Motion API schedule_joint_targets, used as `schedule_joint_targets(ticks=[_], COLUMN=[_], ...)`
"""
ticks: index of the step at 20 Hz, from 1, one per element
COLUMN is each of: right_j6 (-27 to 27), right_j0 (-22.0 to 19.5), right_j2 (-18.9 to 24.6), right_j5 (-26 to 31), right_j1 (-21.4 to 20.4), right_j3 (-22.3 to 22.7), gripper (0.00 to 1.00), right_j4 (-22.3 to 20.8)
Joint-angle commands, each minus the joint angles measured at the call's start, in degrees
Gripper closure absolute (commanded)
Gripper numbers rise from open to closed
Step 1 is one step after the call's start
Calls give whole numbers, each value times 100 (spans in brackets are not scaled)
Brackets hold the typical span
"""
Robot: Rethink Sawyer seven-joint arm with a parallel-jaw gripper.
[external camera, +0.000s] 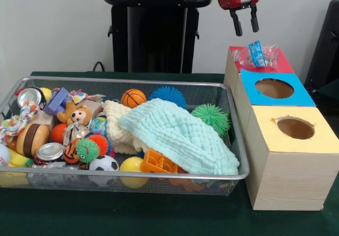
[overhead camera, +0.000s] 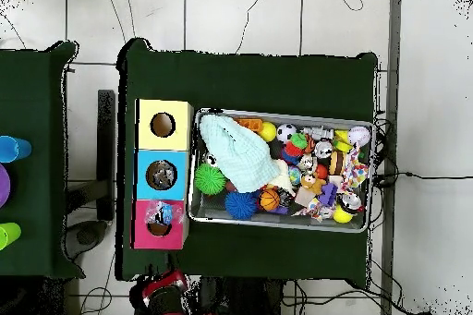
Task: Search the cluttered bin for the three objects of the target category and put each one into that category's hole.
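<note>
Mint cloth [external camera: 180, 133], orange basketball [external camera: 133, 97], green spiky ball [external camera: 211, 117], red, blue, yellow box tops [external camera: 275, 90].

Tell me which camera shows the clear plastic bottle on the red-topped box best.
The front view: the clear plastic bottle with its blue label lies plainly on the red-topped box, below the open gripper. The overhead view shows it only as a small pale patch over that box's hole.

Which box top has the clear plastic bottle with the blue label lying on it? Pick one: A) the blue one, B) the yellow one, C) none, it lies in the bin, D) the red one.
D: the plastic bottle lies on the red box top, partly over its hole, below the gripper, while the blue box top and the yellow box top are bare.
</note>
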Motion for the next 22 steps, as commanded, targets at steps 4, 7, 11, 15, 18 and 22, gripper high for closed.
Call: schedule_joint_targets(ticks=[4, 7, 11, 15, 18, 22], right_j6=[251, 294, 420, 441, 440, 425], right_j0=[243, 338, 393, 492, 518, 566], right_j2=[-156, -225, -221, -271, -307, -372], right_j5=[-593, -757, -947, -1145, -1221, -1369], right_j1=[565, 728, 822, 921, 965, 1060], right_j3=[-1089, -1142, -1151, -1157, -1158, -1183], gripper=[0, 0, 0, 0, 0, 0], right_j4=[185, 224, 257, 377, 393, 455])
